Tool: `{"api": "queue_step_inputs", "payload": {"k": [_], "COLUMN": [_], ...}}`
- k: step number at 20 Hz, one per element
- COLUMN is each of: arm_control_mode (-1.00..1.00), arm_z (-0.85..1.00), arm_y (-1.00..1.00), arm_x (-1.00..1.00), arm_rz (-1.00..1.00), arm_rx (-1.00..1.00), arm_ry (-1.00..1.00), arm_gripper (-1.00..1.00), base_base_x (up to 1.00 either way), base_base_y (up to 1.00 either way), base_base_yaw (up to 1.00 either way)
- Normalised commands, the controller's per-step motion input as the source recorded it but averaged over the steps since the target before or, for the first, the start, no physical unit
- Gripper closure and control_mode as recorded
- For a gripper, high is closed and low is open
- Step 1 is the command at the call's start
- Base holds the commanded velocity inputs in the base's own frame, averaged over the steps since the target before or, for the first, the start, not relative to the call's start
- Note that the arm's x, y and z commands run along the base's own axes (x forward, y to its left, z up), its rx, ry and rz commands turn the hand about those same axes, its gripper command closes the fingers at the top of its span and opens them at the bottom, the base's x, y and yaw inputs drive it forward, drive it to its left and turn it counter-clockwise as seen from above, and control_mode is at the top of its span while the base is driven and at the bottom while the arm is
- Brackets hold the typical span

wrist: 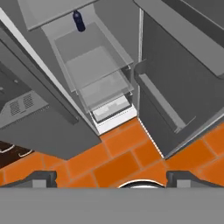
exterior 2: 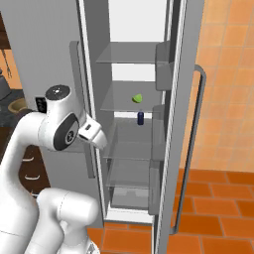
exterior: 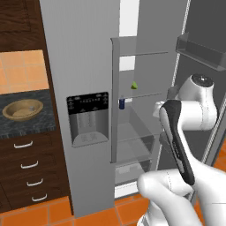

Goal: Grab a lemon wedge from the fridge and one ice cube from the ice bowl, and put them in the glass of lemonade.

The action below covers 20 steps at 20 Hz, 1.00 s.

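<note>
Right, I see the fridge open; lemon wedge on a shelf; gripper spread wide, empty, over orange floor.

So the count: one fridge, one lemon wedge inside, one small dark blue bottle (a shelf lower), one ice bowl, four drawer handles.

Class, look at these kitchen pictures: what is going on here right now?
The fridge stands with its right door open. The lemon wedge lies on a glass shelf, a small dark blue bottle on the shelf below. The gripper holds nothing, jaws wide, pointing down at the floor before the fridge. The ice bowl waits on the counter.
</note>
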Motion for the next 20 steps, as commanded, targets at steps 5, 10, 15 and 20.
{"api": "queue_step_inputs", "payload": {"k": [5,10,15,20], "arm_control_mode": [-1.00,-1.00,-1.00,-1.00], "arm_z": [0.30,0.02,0.02,0.11], "arm_y": [0.09,0.00,0.00,0.00], "arm_x": [-0.44,-0.01,0.00,0.30], "arm_rz": [0.00,0.00,0.00,0.00], "arm_rx": [-0.08,-0.01,0.00,-0.02], "arm_ry": [-0.08,0.00,0.00,0.00], "arm_gripper": [-1.00,-1.00,-1.00,-1.00], "base_base_x": [0.00,0.00,0.00,0.00], "base_base_y": [0.00,0.00,0.00,0.00], "base_base_yaw": [0.00,0.00,0.00,0.00]}}
